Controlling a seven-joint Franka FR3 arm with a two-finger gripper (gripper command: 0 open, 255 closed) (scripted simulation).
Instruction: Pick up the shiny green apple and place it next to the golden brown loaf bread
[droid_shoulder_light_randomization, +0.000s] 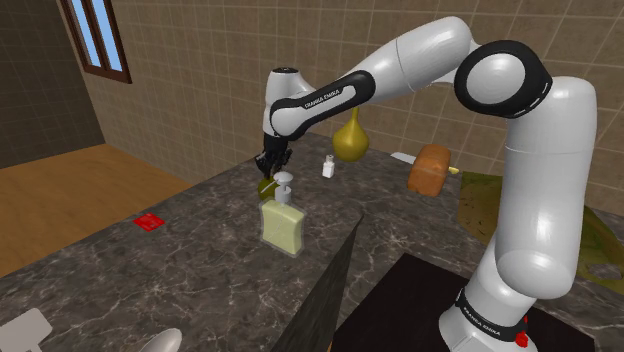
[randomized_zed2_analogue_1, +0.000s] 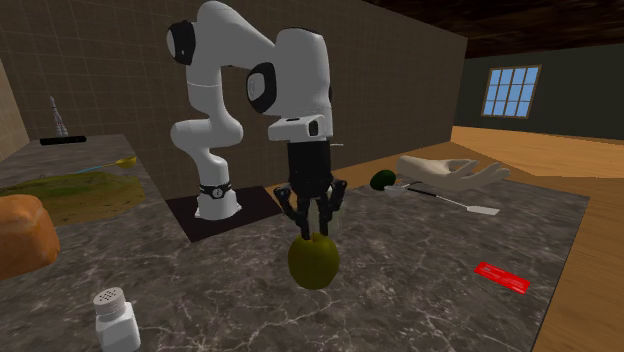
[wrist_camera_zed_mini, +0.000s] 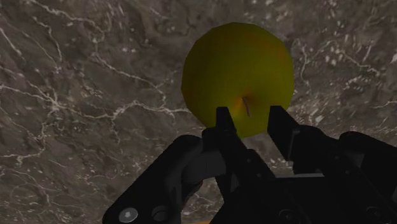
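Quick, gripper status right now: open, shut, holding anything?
Gripper: open, holding nothing; its fingers stand apart over the stem end of the yellow-green apple, not clasping it.

Downward-pointing tool, fingers apart

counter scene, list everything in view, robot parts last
round yellow-green apple: 1, yellow-green, under the pincer
golden brown bread loaf: 1, brown, shoulder view's right
small white shaker: 1, white, between loaf and apple
pale square pump bottle: 1, yellow-green, beside apple
olive gourd-shaped vase: 1, olive, by tiled wall
flat red card: 1, red, on dark marble counter
white robot arm: 1, white, on stand
black two-finger pincer: 1, black, open above apple
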